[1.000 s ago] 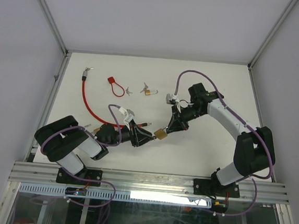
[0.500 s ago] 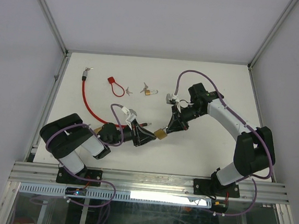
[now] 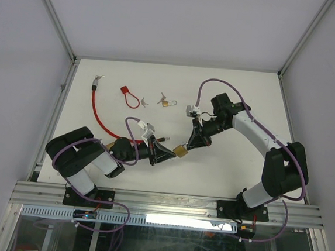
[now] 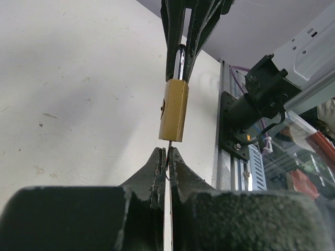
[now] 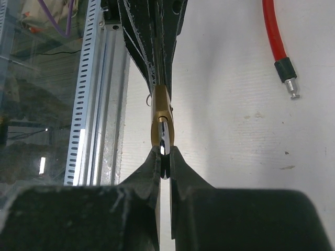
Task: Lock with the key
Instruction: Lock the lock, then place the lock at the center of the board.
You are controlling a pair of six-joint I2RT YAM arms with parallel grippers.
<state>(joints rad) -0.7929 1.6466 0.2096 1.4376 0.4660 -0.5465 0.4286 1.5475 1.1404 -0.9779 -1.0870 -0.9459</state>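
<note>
Fingers [image 4: 156, 170] of the left gripper [image 4: 166, 156] are pinching fully closed on the key [image 4: 168, 146], whose tip is touching the bottom of the padlock [image 4: 174, 117]. Right gripper [image 5: 165, 157] is clamping tight on the shackle [image 5: 164, 137], holding the brass padlock between the two arms over the table [image 3: 222, 171], near the red cable [image 3: 98, 116].
</note>
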